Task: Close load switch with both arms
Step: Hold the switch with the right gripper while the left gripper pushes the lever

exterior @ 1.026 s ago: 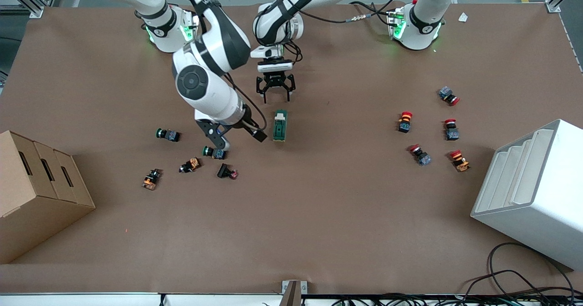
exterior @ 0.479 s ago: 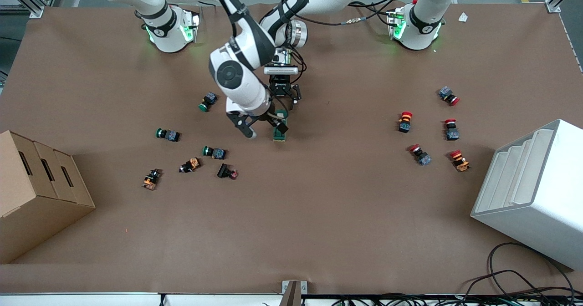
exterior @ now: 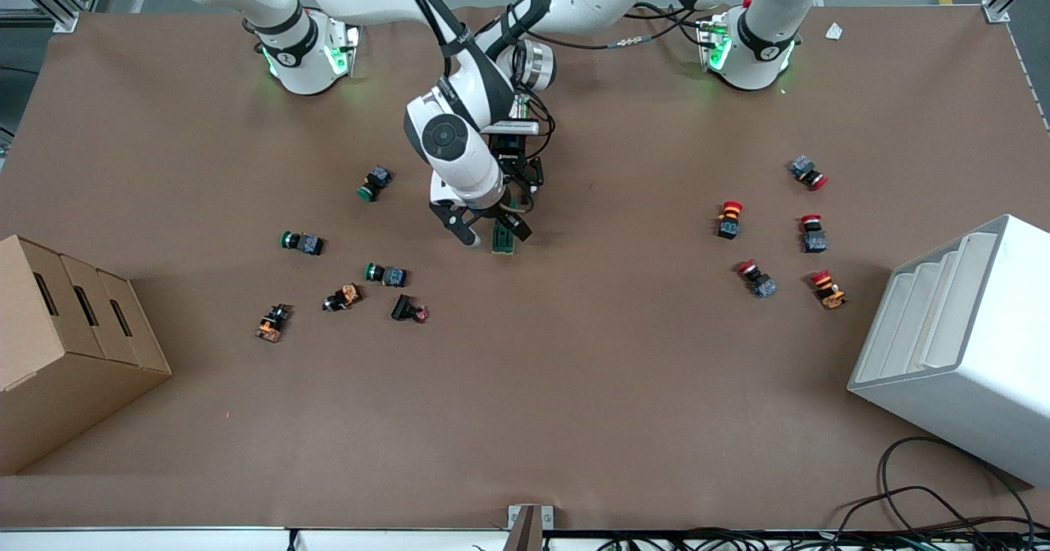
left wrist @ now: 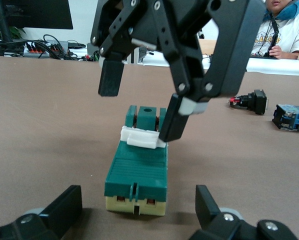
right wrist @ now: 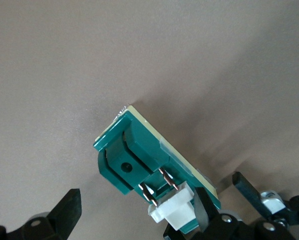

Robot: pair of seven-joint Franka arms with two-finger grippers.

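Note:
The load switch [exterior: 503, 241], a dark green oblong block with a white lever [left wrist: 139, 139], lies mid-table. In the left wrist view the switch [left wrist: 137, 175] sits between my left gripper's [left wrist: 138, 201] open fingers, which stand apart from its cream end face. My left gripper [exterior: 518, 184] is low over the end nearer the bases, partly hidden by the right arm. My right gripper [exterior: 492, 231] is open over the switch. One of its fingers [left wrist: 170, 124] touches the white lever [right wrist: 177, 212]. In the right wrist view the switch [right wrist: 134, 150] lies between the right gripper's [right wrist: 137, 206] fingers.
Several green-capped and orange push buttons [exterior: 385, 274] lie toward the right arm's end, one [exterior: 373, 182] close to the arms. Several red-capped buttons [exterior: 728, 219] lie toward the left arm's end. A cardboard box [exterior: 66, 346] and a white rack [exterior: 960, 338] stand at the table's ends.
My right arm came down to the load switch, its finger now at the white lever. My left gripper came down to the switch's end.

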